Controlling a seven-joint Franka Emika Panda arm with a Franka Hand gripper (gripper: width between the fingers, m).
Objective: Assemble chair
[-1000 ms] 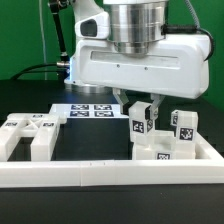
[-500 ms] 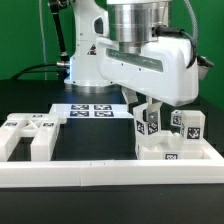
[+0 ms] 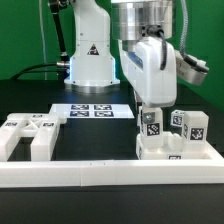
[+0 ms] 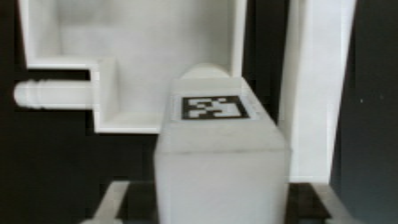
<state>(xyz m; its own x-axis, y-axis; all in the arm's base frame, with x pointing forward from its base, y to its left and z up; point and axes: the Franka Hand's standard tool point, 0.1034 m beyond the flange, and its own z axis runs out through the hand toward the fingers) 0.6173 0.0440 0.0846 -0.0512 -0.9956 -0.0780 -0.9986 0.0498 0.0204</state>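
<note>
My pincer (image 3: 150, 110) is closed on a leg (image 3: 152, 126). It grips the upper end, so the tagged face stays clear and the lower end sits on a white block. The leg stands upright at the exterior view's right, on the white block (image 3: 160, 150) on the table (image 3: 100, 148). A tagged block (image 3: 190, 127) stands just beside them, further right. Loose parts (image 3: 28, 135) lie well apart at the exterior view's left. The rail (image 3: 100, 176) runs along the near edge, and I judge it is there to stop pieces sliding off. The marker board (image 3: 90, 110) lies at the far side. In the wrist view the leg fills the middle, with a pegged part (image 4: 107, 60) beyond it, which is likely where I must line it up.
</note>
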